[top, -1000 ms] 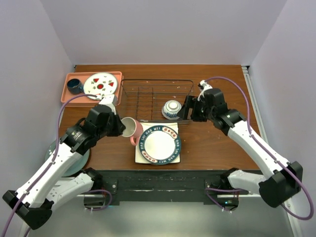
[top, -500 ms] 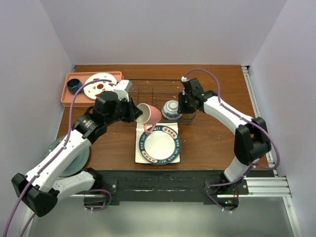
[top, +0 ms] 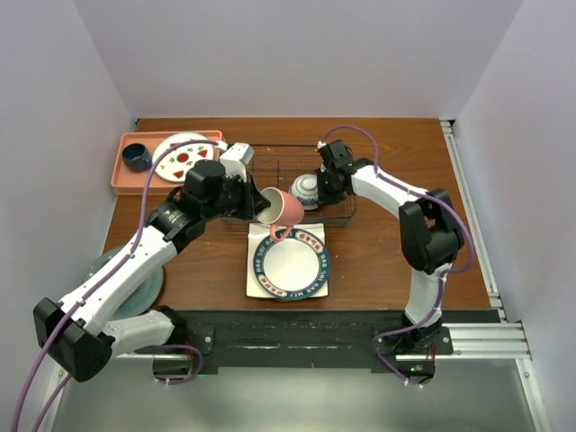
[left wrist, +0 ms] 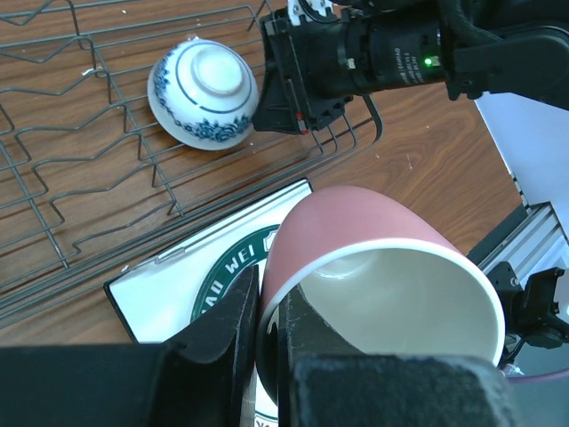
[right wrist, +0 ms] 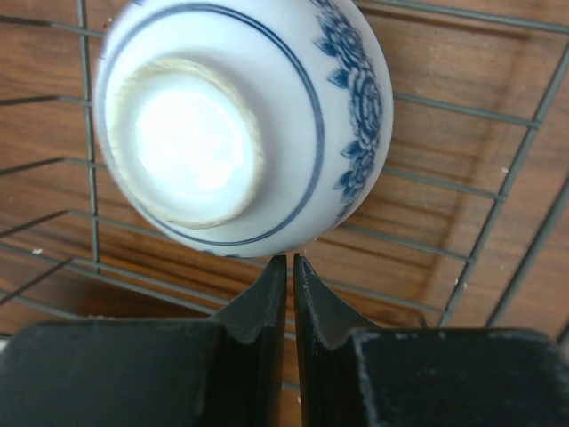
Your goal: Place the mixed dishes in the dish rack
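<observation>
My left gripper [top: 262, 205] [left wrist: 267, 311] is shut on the pink mug [top: 284, 206] [left wrist: 373, 267], one finger inside the rim and one outside. The mug hangs tilted over the front edge of the dish rack [top: 270, 147]. A blue-and-white bowl [top: 306, 187] [left wrist: 203, 92] [right wrist: 240, 124] lies upside down inside the rack [right wrist: 453, 109]. My right gripper [top: 322, 184] [right wrist: 291, 260] is shut, its tips touching the bowl's rim. The blue-lettered round plate [top: 290, 263] sits on the white square plate [top: 256, 290]. A pale green plate [top: 151, 290] lies front left, partly under my left arm.
A salmon tray [top: 120, 176] at the back left carries a white plate with red marks [top: 180, 155] and a dark blue cup [top: 137, 157]. The right arm reaches in over the rack's right end. White walls close in the table on three sides.
My left arm carried the mug right and back toward the rack. My right gripper swung left to the bowl and closed; the bowl shifted slightly back and left.
</observation>
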Motion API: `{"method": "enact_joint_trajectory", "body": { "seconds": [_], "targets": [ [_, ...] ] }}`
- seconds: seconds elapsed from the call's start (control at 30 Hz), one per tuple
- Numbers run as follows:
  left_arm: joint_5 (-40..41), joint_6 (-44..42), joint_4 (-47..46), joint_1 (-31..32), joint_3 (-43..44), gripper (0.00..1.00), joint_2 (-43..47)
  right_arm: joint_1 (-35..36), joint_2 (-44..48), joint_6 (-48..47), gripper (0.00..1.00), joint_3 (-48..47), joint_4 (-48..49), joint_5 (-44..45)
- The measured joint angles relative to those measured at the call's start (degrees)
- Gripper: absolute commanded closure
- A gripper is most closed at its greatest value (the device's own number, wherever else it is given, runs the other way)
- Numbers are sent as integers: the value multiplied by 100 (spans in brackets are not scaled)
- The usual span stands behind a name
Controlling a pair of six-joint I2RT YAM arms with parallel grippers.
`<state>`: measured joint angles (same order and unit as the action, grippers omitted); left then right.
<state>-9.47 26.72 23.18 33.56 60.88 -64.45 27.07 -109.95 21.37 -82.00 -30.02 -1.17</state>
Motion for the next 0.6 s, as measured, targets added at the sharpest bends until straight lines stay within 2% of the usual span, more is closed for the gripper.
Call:
{"method": "enact_joint_trajectory", "body": {
  "seconds": [0.13,0.23,0.33,0.37,0.43,0.47,0.53,0.57,0.6],
  "targets": [
    [-31,-37,0,0,0,100,-76,0,-203,46,88,-118,52,9],
    [-37,-37,-2,0,0,100,-118,0,-249,79,82,-223,90,7],
    [-37,-39,-9,0,7,100,-186,0,-170,142,67,-223,177,-7],
    [-37,-39,-20,0,9,100,-208,0,-96,164,54,-181,212,-13],
    [-37,-42,-72,0,11,100,-271,0,142,197,40,-66,225,-66],
    [-39,-44,-105,0,13,100,-302,0,332,221,28,28,219,-127],
    [-44,-74,-184,0,26,100,-378,0,848,278,18,223,221,-223],
    [-52,-85,-240,0,31,100,-417,-2,1091,284,10,299,221,-282],
    [-63,-87,-302,0,31,100,-452,-2,1392,315,6,389,221,-330]
  ]
}}
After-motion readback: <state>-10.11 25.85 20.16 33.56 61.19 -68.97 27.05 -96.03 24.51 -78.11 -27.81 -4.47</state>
